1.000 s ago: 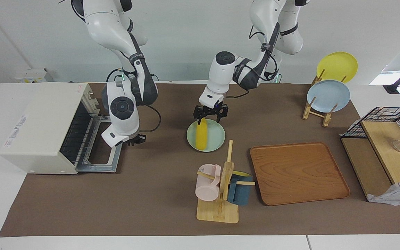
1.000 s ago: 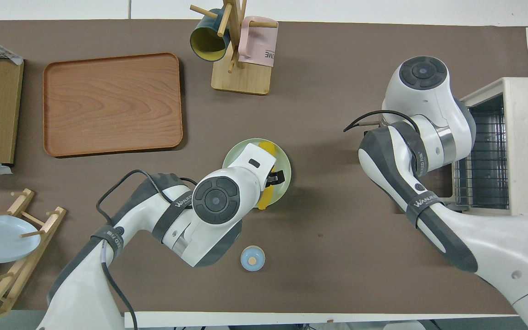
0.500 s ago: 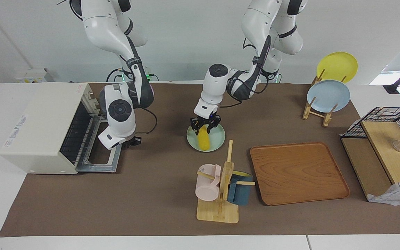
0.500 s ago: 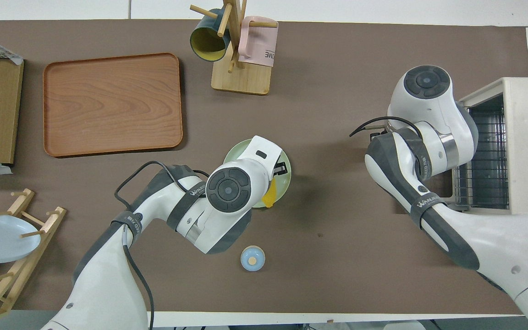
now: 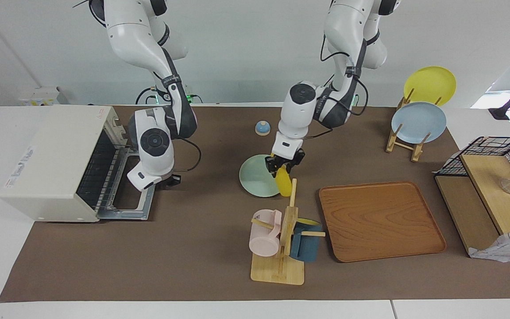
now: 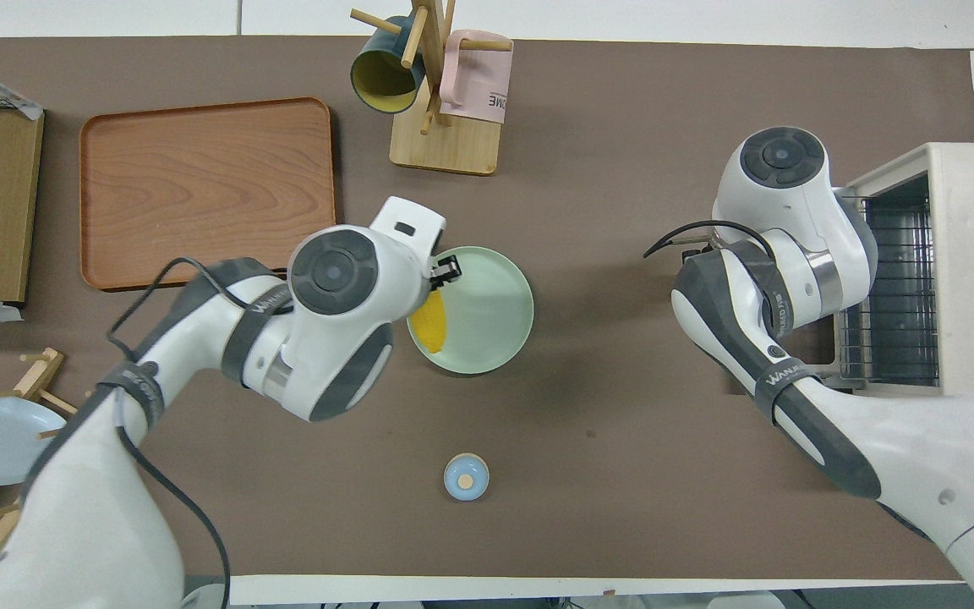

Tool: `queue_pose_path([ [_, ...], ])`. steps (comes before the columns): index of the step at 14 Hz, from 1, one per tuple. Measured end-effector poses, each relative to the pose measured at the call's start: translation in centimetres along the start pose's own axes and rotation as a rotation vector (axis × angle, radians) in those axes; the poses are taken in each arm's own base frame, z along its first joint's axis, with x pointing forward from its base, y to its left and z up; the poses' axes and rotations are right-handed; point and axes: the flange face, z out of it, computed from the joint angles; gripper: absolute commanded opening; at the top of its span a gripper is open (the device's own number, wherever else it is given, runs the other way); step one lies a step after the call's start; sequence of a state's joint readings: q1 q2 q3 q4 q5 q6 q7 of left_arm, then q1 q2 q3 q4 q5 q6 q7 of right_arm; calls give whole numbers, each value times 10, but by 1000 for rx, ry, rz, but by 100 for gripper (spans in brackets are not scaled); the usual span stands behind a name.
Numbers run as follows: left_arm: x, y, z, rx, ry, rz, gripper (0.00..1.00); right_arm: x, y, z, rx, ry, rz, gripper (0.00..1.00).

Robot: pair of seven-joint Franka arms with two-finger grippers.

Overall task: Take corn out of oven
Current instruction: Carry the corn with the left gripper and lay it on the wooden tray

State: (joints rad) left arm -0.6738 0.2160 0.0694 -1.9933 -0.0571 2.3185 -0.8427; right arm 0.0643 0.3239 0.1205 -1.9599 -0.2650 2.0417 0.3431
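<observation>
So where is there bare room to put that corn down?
The wooden tray is bare, and so is the green plate under the corn in the left gripper. It is crowded around the mug stand.

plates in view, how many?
3. Green plate mid-table, under the held corn. Blue plate and yellow plate stand in the rack at the left arm's end.
</observation>
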Motion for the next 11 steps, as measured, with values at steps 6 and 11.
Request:
queue_pose_path([
  [6,153,-162,-10,-5,104,48,19,0,10,7,-32,4,-31,0],
  [11,220,-216,-18,15,162,195,100,3,13,-32,-94,-49,-166,0],
])
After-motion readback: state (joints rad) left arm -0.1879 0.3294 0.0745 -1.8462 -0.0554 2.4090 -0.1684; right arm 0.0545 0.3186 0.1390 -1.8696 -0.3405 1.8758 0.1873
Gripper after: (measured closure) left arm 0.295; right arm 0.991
